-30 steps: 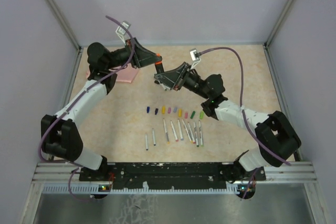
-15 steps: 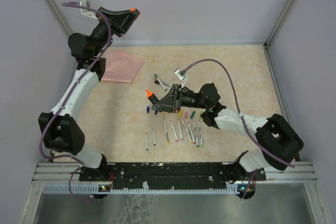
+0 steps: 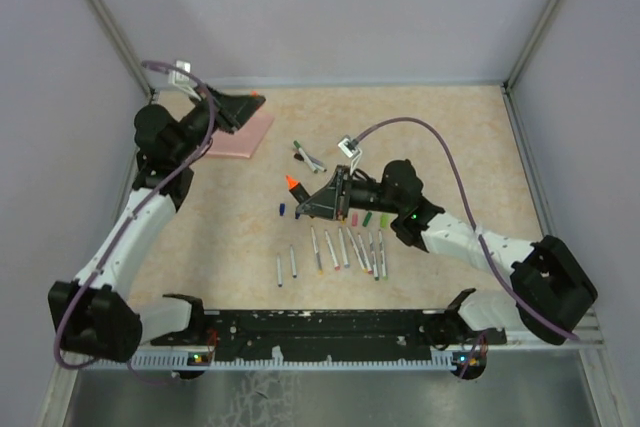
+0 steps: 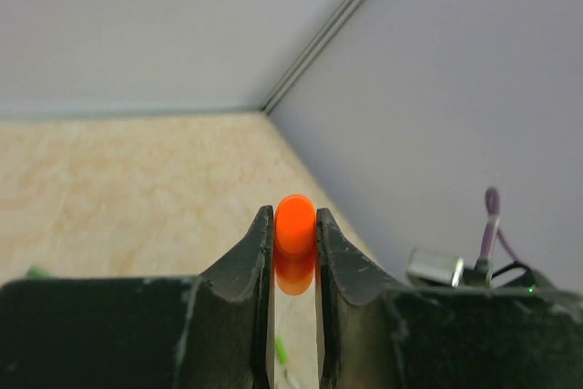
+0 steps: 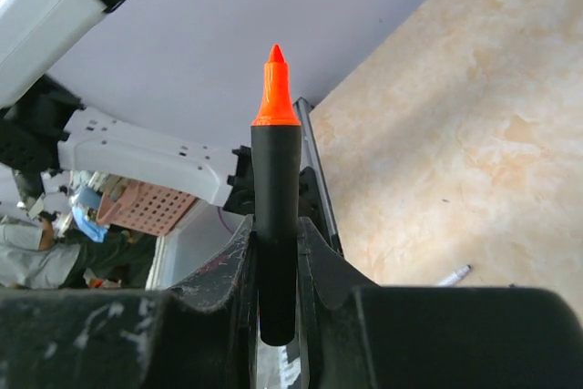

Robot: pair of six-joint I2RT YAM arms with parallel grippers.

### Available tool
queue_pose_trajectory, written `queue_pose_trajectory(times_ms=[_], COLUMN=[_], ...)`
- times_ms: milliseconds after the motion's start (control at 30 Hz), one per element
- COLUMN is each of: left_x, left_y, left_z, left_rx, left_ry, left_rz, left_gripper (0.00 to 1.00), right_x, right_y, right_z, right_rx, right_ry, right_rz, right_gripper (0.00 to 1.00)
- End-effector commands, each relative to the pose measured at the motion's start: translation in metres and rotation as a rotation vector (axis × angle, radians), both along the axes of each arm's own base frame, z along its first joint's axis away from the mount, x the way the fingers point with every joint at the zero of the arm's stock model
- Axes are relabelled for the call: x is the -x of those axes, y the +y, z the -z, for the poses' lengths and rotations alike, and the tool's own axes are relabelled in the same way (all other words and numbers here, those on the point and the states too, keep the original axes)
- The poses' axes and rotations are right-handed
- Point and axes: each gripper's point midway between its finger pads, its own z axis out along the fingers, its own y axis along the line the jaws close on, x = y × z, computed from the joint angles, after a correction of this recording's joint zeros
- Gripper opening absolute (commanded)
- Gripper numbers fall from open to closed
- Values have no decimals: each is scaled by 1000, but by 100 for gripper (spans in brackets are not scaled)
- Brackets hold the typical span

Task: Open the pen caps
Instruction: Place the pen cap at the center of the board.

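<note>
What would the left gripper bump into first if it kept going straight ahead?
Probably the grey side wall near the far corner. The left gripper, pinching a small orange plastic cap, points over the beige tabletop toward it; depth is unclear.

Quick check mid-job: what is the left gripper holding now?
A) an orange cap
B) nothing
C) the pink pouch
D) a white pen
A: the left wrist view shows the orange cap pinched in the left gripper, while the right gripper grips the uncapped pen.
</note>
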Motion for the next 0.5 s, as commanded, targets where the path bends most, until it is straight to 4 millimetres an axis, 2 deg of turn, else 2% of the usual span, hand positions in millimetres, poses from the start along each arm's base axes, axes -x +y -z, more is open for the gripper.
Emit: queue_pose_trajectory(times_ms=[0, 100, 167, 267, 467], left_x=[24, 44, 54, 61, 59], left_y=[19, 33, 37, 40, 51], left_z=[103, 167, 198, 232, 285], left_rx=[-206, -297, -334, -381, -488], left_ry=[292, 478, 566, 664, 840], left_rz=[-74, -117, -115, -108, -130], left_gripper=[0, 0, 0, 0, 0], right_x=[-4, -6, -6, -5, -4], right_y=[-7, -11, -12, -13, -18], right_z=[7, 17, 22, 27, 34], right_rx=[37, 73, 87, 102, 127], right_ry=[-21, -9, 3, 16, 32], right_rz=[80, 100, 108, 113, 136], right_gripper=[0, 0, 0, 0, 0])
